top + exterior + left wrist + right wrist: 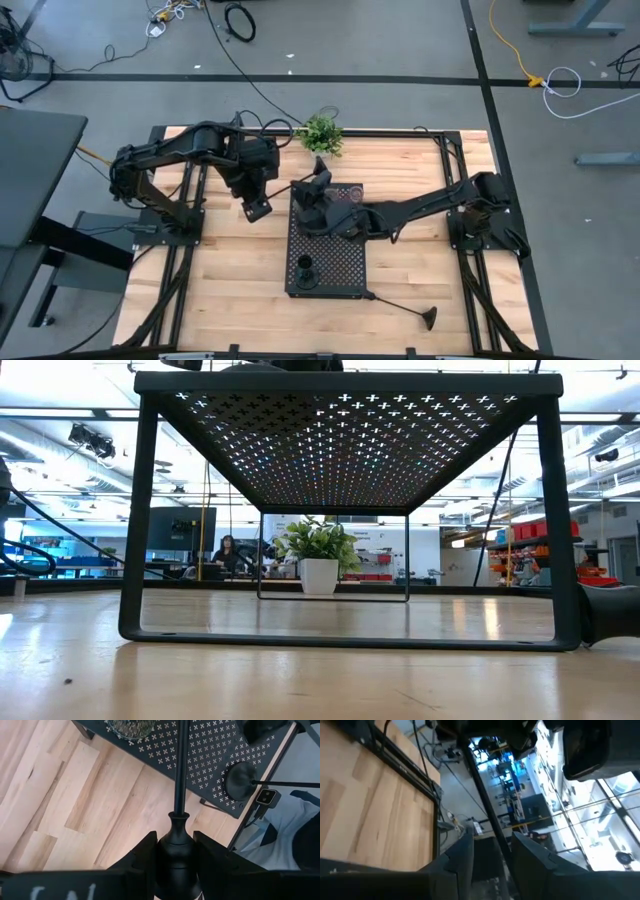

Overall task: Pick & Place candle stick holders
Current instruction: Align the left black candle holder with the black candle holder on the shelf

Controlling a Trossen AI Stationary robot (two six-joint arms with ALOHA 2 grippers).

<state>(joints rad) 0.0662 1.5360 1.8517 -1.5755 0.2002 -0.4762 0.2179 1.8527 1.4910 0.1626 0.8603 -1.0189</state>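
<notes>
Fingers (145, 857) clamp stemmed holder (179, 827); only left wrist shows

A grey concrete floor (400, 40) strewn with cables surrounds the pale wooden plank worktop (240, 280), under bright ceiling strip lights (60, 410).

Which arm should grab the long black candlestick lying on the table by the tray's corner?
Right. The thin-stemmed black candle stick holder lies on the right arm's side, nearer the right gripper over the black perforated tray. The left gripper is full, shut on another black long-stemmed holder.
</notes>
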